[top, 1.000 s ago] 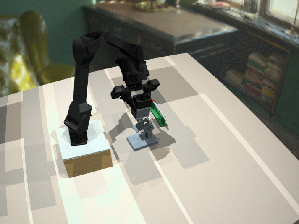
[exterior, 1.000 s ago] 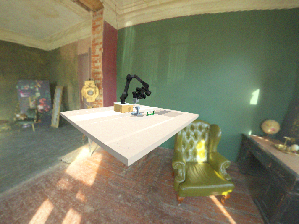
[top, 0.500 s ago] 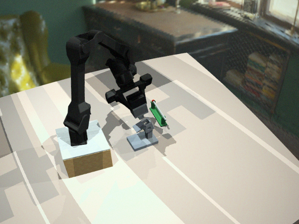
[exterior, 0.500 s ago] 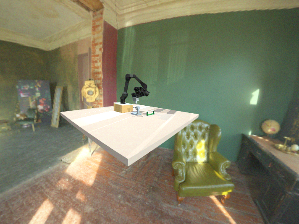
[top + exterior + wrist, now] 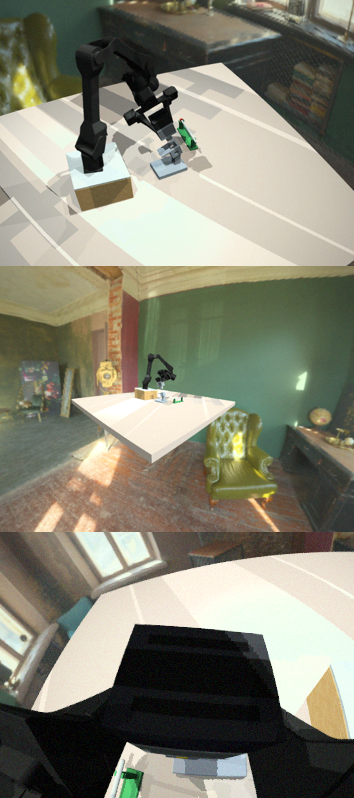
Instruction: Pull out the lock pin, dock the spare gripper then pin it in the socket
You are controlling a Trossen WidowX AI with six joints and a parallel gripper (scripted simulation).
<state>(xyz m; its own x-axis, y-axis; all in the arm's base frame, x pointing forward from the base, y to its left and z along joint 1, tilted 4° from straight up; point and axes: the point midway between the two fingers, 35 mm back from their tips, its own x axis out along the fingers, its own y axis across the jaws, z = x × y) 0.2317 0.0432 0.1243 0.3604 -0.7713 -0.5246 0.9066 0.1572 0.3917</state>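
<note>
My gripper (image 5: 165,127) (image 5: 191,686) is shut on the spare gripper (image 5: 161,120) (image 5: 160,383) (image 5: 195,674), a black block with a grey collar, held tilted with its spigot downward. The blue-grey mount (image 5: 168,171) (image 5: 160,400) (image 5: 210,768) stands below, its angled socket (image 5: 177,148) facing up. The exterior view shows a small gap between spigot and socket. The white lock pin (image 5: 189,131) (image 5: 118,777) with a red head lies across the two posts of the green rack (image 5: 185,136) (image 5: 178,401) (image 5: 132,786). The wrist view hides the socket and spigot behind the spare gripper.
The arm stands on a wooden box (image 5: 105,193) (image 5: 145,394) with a pale top, to the left of the mount in the top view. The rack stands close behind and to the right of the mount there. The table edge (image 5: 194,432) lies farther out.
</note>
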